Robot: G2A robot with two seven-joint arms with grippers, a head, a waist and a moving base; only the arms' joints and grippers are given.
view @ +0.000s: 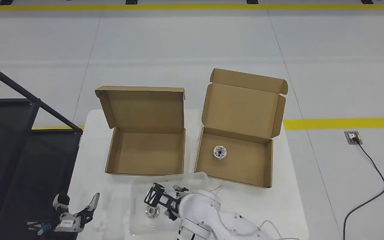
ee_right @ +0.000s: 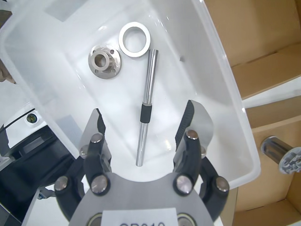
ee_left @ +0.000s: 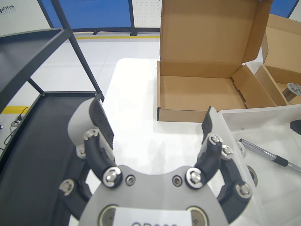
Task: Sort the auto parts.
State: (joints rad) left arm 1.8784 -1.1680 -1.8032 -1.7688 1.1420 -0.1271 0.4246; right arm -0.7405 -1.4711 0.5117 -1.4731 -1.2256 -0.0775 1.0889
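The left gripper hangs wide open and empty near the empty left box. Above the clear bin, the right gripper, also wide open and empty, straddles the shaft, likely lined up to grasp it. The right box holds one part.

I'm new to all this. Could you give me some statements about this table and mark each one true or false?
1. The right gripper hangs open above the clear bin. True.
2. The left box holds three parts. False: it is empty.
3. The right box holds one metal part. True.
4. The left gripper grips the rod. False: it is open and empty; the rod lies in the bin.
5. A ring and a flanged hub lie in the bin. True.
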